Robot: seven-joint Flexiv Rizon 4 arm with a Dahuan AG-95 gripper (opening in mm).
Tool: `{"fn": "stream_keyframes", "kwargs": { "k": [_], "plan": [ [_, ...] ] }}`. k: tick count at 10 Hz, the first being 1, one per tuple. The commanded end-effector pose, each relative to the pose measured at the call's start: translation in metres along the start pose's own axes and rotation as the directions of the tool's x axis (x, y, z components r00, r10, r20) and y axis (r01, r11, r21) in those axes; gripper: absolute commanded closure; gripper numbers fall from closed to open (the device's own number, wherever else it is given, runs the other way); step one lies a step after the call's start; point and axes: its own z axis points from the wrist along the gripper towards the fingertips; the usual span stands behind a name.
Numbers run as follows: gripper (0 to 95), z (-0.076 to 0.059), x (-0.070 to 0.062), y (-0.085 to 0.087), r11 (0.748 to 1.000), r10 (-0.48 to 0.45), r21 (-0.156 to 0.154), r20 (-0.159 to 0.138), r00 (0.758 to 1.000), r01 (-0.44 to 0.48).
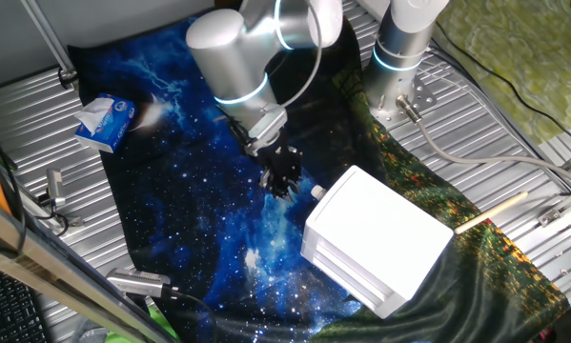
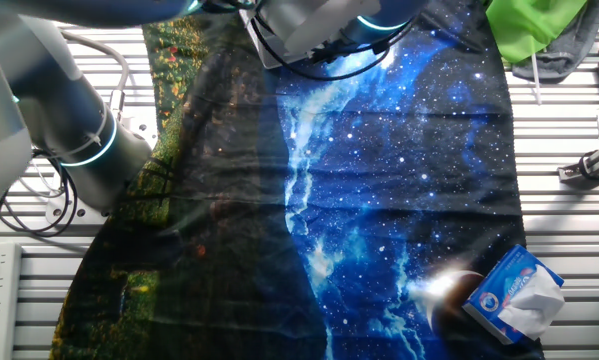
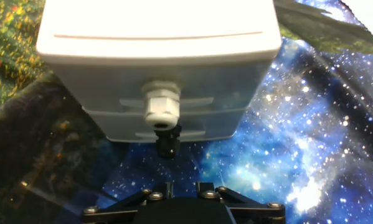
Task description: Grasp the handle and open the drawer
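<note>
Tissue pack far from handle

White drawer unit on galaxy-print cloth, handle at its 10 o'clock corner; black gripper just beside handle; tissue pack at 9 o'clock.

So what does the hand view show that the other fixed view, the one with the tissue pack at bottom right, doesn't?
Only the hand view shows more than a corner of the white drawer unit, its drawer shut, and the handle straight ahead, not yet gripped. Only the fixed view shows the tissue pack, the green cloth and the arm's base. Both show the starry blue cloth.
</note>
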Motion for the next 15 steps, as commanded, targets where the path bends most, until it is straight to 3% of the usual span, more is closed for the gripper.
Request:
{"fn": "stream_keyframes", "kwargs": {
  "k": [1, 2, 9, 10, 15],
  "plan": [
    [76.0, 0.0000, 0.0002, 0.0003, 1.000, 0.019, 0.000, 0.000, 1.000, -0.019],
    [76.0, 0.0000, 0.0002, 0.0003, 1.000, 0.023, -0.006, 0.013, 1.000, -0.023],
    [76.0, 0.0000, 0.0002, 0.0003, 0.997, 0.069, -0.027, -0.030, 0.997, -0.070],
    [76.0, 0.0000, 0.0002, 0.0003, 0.996, 0.079, -0.032, -0.048, 0.996, -0.081],
    [76.0, 0.0000, 0.0002, 0.0003, 0.997, 0.072, -0.037, -0.035, 0.997, -0.074]
  ]
}}
